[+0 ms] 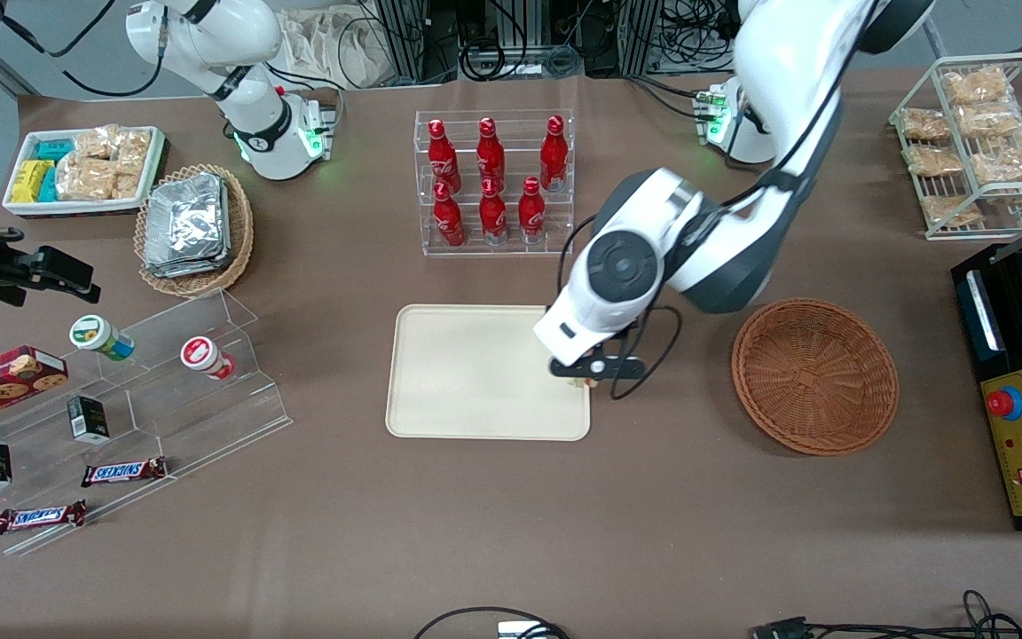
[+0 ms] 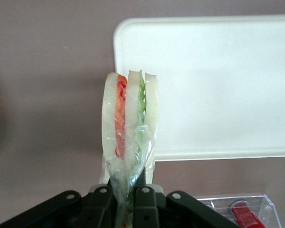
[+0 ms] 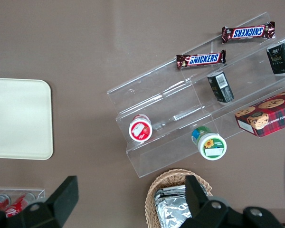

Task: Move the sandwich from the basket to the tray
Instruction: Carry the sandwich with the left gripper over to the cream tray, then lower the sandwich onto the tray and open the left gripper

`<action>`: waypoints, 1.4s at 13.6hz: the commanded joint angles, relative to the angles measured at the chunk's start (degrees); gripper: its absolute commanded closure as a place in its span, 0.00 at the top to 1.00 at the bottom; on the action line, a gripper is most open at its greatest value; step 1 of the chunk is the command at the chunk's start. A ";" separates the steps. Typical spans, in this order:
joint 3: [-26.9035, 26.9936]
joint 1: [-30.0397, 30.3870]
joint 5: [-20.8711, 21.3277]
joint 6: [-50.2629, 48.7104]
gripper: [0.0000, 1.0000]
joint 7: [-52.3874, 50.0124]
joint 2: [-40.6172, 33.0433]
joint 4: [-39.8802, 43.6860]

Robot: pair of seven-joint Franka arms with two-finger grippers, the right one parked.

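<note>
My left gripper [image 1: 595, 368] hangs over the cream tray's [image 1: 475, 373] edge nearest the wicker basket [image 1: 815, 375]. It is shut on the sandwich [image 2: 128, 123], a clear-wrapped wedge of pale bread with orange-red and green layers. The black fingers [image 2: 145, 204] pinch its wrapped narrow end, and the wide end points away from the wrist. In the front view only a pale sliver of the sandwich [image 1: 579, 382] shows under the hand. In the left wrist view the tray [image 2: 213, 85] lies below and beside the sandwich. The orange-brown basket has nothing in it.
A clear rack of red bottles [image 1: 493, 182] stands farther from the front camera than the tray. Toward the parked arm's end are a stepped acrylic stand with snacks [image 1: 121, 417] and a tan basket of foil packets [image 1: 196, 231]. A black control box [image 1: 1021, 390] sits beside the basket.
</note>
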 commanded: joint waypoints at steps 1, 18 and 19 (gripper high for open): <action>0.57 -2.13 2.99 5.23 0.00 -1.22 5.33 2.44; 0.65 0.22 5.39 1.69 1.00 -7.65 1.94 -0.38; 0.65 1.98 5.74 -1.91 1.00 -7.11 -0.43 -1.34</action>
